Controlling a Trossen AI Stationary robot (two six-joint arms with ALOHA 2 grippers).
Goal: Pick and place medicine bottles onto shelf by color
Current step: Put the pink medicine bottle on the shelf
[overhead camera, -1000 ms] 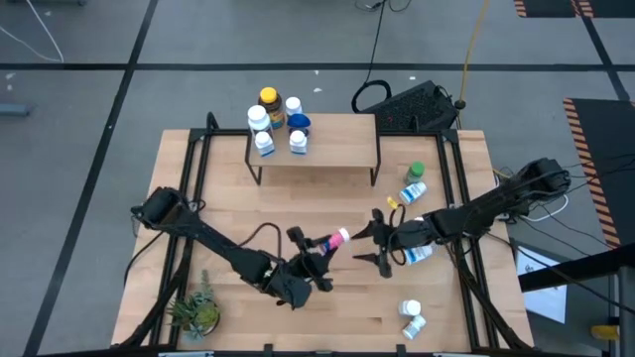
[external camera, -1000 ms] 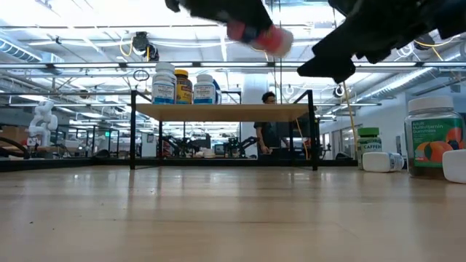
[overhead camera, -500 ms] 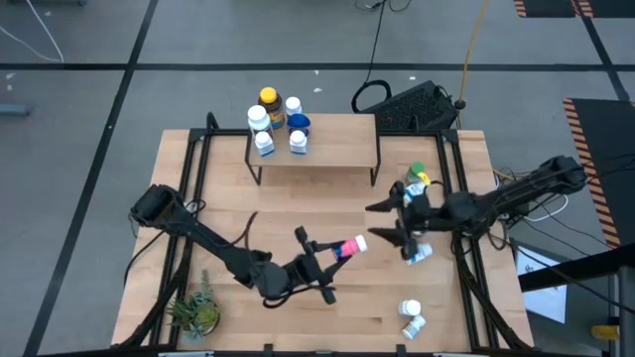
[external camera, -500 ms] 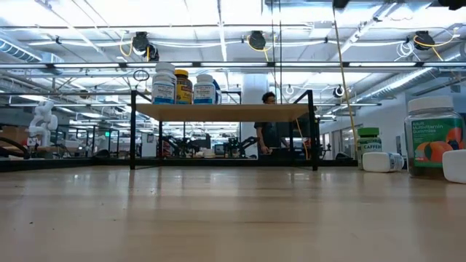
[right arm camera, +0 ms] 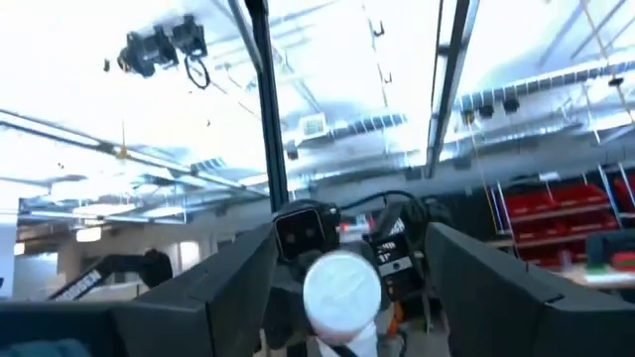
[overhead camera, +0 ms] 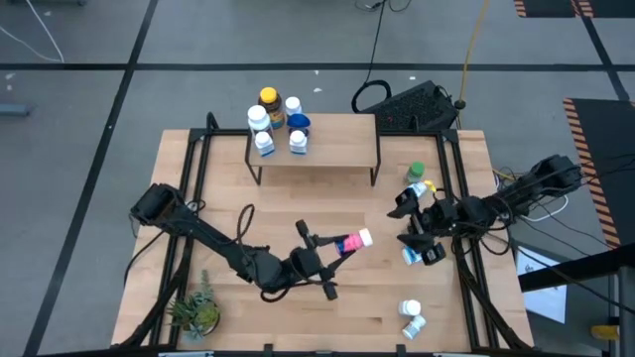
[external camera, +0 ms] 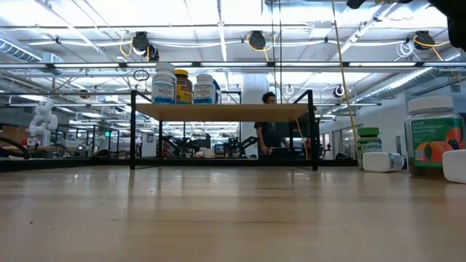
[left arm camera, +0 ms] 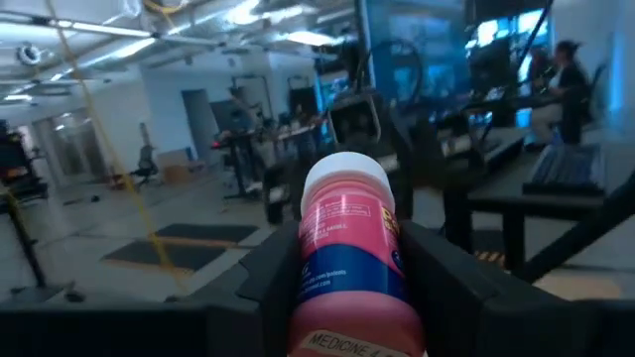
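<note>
My left gripper (overhead camera: 332, 253) is shut on a pink-labelled, white-capped medicine bottle (overhead camera: 350, 241) above the table's middle. The bottle also shows in the left wrist view (left arm camera: 347, 248). My right gripper (overhead camera: 409, 223) is open and empty, to the bottle's right, above a lying white-and-blue bottle (overhead camera: 412, 256). Between its fingers the right wrist view shows a white cap (right arm camera: 342, 288) farther off, seemingly the pink bottle's. The shelf (overhead camera: 327, 144) stands at the far side with several bottles on its left end, among them an amber one (overhead camera: 268, 99) and a blue one (overhead camera: 299, 124). My left gripper pinches the pink bottle's lower body (left arm camera: 347, 297) between its two fingers (left arm camera: 263, 288), which lie along the bottle on either side. The fingers come level from the table's left. The bottle is lifted clear, roughly level, its white cap (left arm camera: 347, 178) pointing toward the table's right.
A green-capped bottle (overhead camera: 415, 172) stands and a white one (overhead camera: 417, 188) lies at the right. Two white bottles (overhead camera: 411, 315) lie near the front right. A potted plant (overhead camera: 196, 312) stands at the front left. A person (external camera: 268, 131) shows in the room behind the shelf.
My right gripper has drawn back from the pink bottle toward the table's right edge, staying open. My left gripper has shifted slightly toward the right with the bottle, which stays clear of the table. The left has left the low view, while part of the right still shows at its top right corner.
</note>
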